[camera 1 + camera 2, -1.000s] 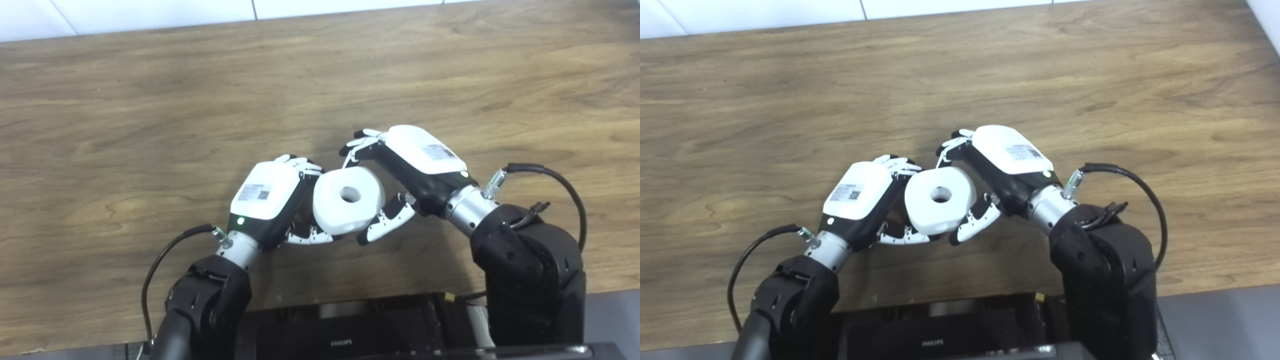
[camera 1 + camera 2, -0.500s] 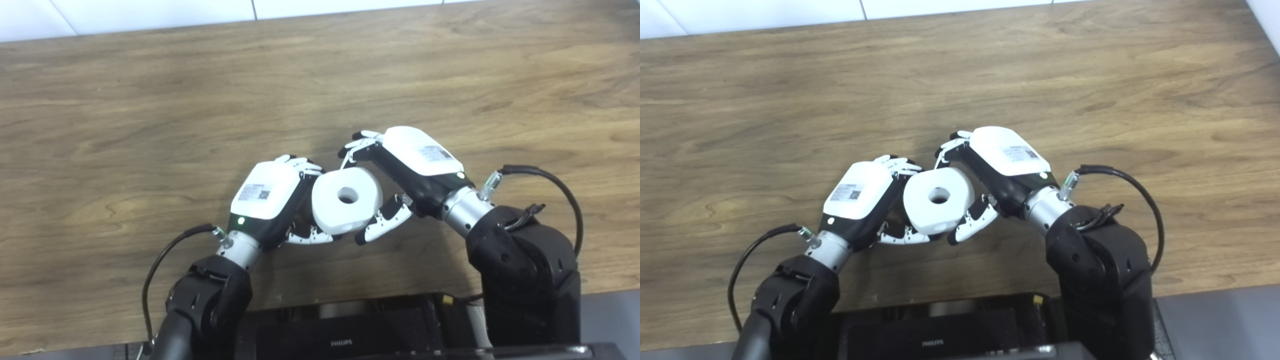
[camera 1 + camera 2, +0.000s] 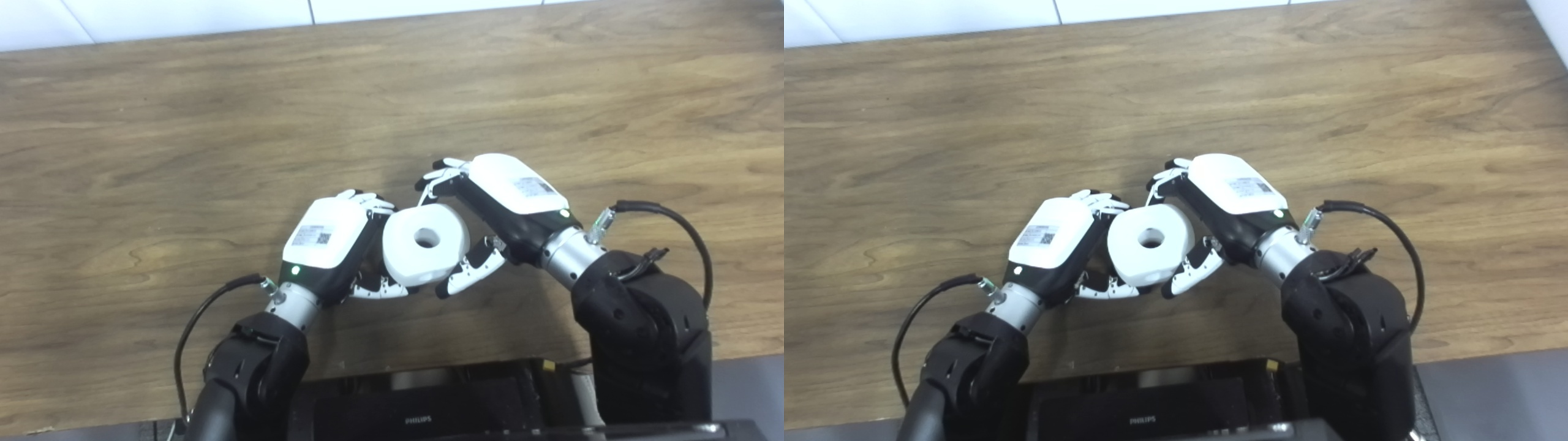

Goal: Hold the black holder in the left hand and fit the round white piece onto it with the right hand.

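The round white piece (image 3: 405, 254), a thick ring with a centre hole, hangs just above the table between my two hands. My right hand (image 3: 508, 196) is shut on it, with fingers (image 3: 438, 177) over its far edge and the thumb (image 3: 468, 274) against its near right side. My left hand (image 3: 327, 236) is curled against the ring's left side, its fingers (image 3: 380, 289) wrapped underneath. Only a dark sliver of the black holder (image 3: 369, 260) shows inside that hand; the ring and the palm hide the rest. Whether the ring sits on the holder cannot be seen.
The wooden table (image 3: 184, 122) stretches bare to the far white wall (image 3: 184, 15). A black Philips box (image 3: 416, 410) lies at the near edge between my arms. Loose cables loop from the right wrist (image 3: 680, 217) and the left wrist (image 3: 202, 309).
The right hand and the white piece shifted a few pixels left toward the left hand, then eased back slightly. The left hand stayed still.
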You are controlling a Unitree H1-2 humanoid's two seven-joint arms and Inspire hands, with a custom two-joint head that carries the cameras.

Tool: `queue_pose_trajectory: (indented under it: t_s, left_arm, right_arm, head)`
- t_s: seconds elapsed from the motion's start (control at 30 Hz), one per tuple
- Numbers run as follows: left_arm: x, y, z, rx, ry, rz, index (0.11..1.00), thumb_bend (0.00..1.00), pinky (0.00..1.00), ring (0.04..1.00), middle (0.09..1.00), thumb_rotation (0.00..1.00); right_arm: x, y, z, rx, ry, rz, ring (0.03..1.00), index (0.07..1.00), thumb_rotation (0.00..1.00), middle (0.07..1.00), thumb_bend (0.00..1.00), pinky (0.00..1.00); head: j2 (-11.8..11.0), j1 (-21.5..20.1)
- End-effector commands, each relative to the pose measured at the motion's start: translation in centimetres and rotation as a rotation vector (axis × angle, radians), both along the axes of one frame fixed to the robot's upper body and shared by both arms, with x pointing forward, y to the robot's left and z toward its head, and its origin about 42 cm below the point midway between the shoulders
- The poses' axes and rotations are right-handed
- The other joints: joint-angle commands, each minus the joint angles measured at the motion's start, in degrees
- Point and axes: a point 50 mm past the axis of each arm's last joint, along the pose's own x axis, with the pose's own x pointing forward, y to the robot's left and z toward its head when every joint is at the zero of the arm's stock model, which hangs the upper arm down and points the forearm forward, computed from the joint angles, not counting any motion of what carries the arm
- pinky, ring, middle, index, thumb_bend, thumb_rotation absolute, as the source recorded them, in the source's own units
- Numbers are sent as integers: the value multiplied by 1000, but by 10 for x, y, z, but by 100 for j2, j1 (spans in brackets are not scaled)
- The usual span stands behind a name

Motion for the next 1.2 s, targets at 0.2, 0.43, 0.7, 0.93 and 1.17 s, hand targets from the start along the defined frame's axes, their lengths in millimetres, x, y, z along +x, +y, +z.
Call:
queue_pose_trajectory:
  t_s: [0.2, 0.43, 0.7, 0.93, 1.17]
  left_arm:
    - [1, -2, 2, 2, -17, -2, 489, 514, 893, 839, 768, 59]
    - [1, -2, 3, 1, -15, -3, 489, 513, 898, 842, 770, 59]
    - [2, -2, 2, 2, -17, -2, 489, 514, 892, 838, 768, 59]
    - [3, -2, 1, 4, -12, -1, 489, 514, 897, 841, 769, 60]
    - [3, -2, 2, 8, -12, -1, 489, 514, 901, 844, 772, 60]
  right_arm:
    - [-3, 0, 14, -15, -66, 10, 945, 728, 370, 860, 871, 921]
    - [-4, 0, 14, -16, -62, 6, 952, 779, 378, 882, 875, 918]
    - [-2, -1, 15, -18, -64, 3, 958, 822, 368, 892, 902, 928]
    - [-2, -6, 23, -21, -66, 15, 970, 832, 369, 900, 933, 951]
    - [-1, -13, 36, -63, -79, 27, 993, 862, 392, 922, 971, 967]
  head:
    - [-8, -8]
    - [-2, -3]
    - [4, -14]
    - [-6, -37]
    - [2, -43]
